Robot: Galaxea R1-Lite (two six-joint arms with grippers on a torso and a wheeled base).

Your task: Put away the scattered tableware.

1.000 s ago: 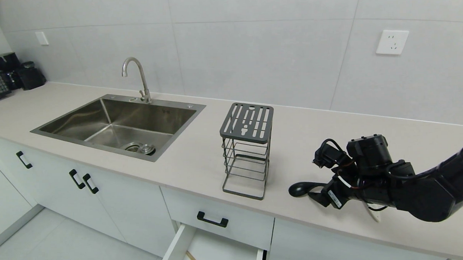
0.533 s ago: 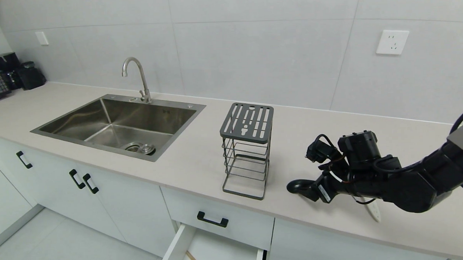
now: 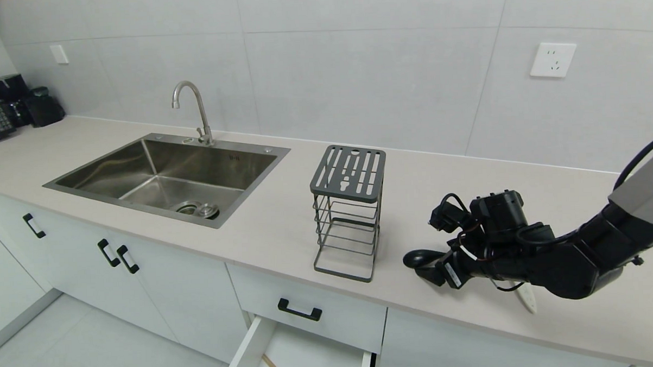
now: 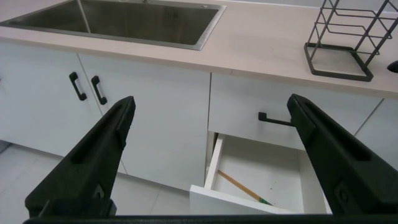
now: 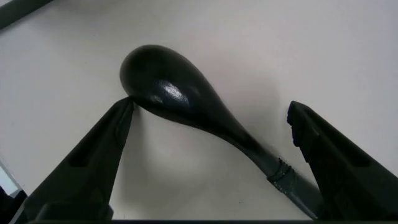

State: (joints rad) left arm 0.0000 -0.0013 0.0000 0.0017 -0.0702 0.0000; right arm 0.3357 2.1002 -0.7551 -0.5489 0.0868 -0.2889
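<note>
- The task is being judged as barely begun: a black spoon [image 3: 417, 258] is lying loose on the desk [image 3: 274, 229], and nothing is being held by either gripper.
- The spoon is lying just to the right of the wire rack [image 3: 349, 212], near the desk's front edge. Its bowl is pointing towards the rack and its handle is running away from it.
- A white utensil [image 3: 526, 301] is also lying on the desk, farther from the rack than the spoon. It is being partly hidden by the right arm, and its kind cannot be told.
- A drawer [image 3: 305, 358] is standing open under the desk edge, below the rack. A thin wooden stick [image 4: 239, 185] is lying inside it, so the drawer is being taken as the likely place for the tableware.
- The right gripper [image 3: 437, 273] is being held low over the spoon with its fingers spread wide, one on each side. The spoon's neck is passing between them, and the bowl is lying close by one finger [image 5: 112, 155].
- No closing on the spoon is being shown, so the grasp is being judged as not yet made.
- The left gripper [image 4: 211, 155] is being held wide apart and empty, out in front of the cabinets and above the open drawer.
- Grasping, lifting and stowing the spoon, then the white utensil, are being judged as left to do.
</note>
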